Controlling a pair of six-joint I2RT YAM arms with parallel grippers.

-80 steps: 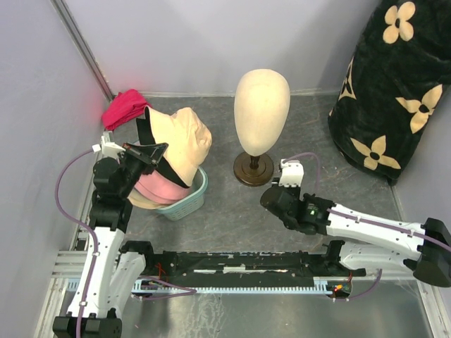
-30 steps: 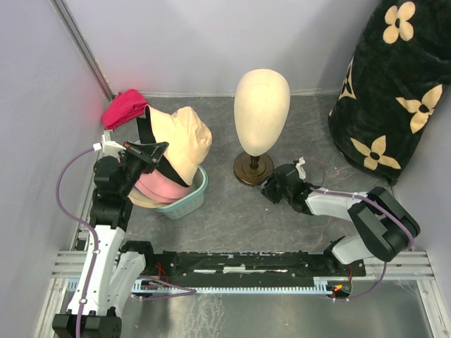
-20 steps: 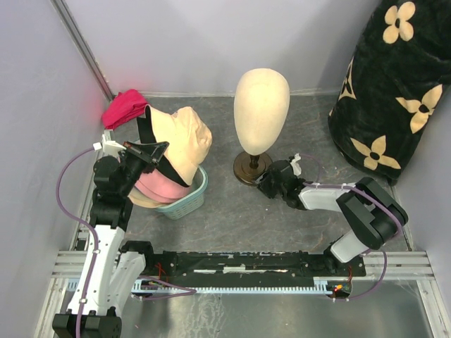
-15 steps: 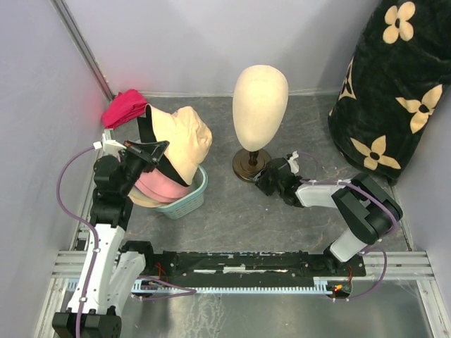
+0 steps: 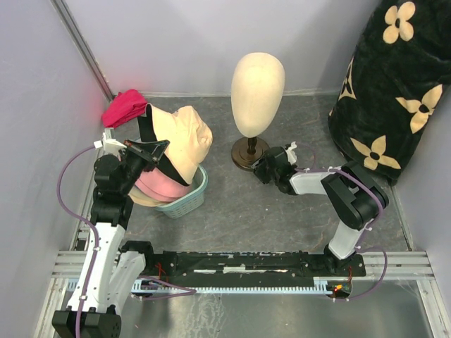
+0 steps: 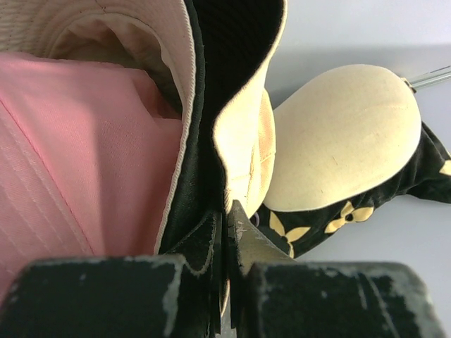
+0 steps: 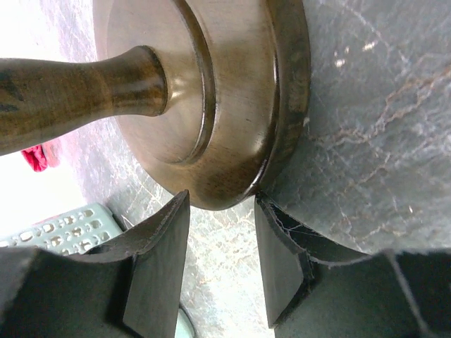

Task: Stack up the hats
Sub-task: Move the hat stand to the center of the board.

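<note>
Teal basket [image 5: 198, 189] holds pink hat [image 5: 156, 187]; beige hat [image 5: 187, 141] over it

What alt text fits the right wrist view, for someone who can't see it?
The right end effector, open, brackets the near rim of the mannequin stand's round dark wooden base on a grey marbled table. The stand's stem runs off left, and a teal basket corner shows lower left.

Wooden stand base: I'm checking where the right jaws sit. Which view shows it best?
Right wrist view: the base fills the frame, open jaws at its rim. The top view shows it small. The left wrist view misses it.
</note>
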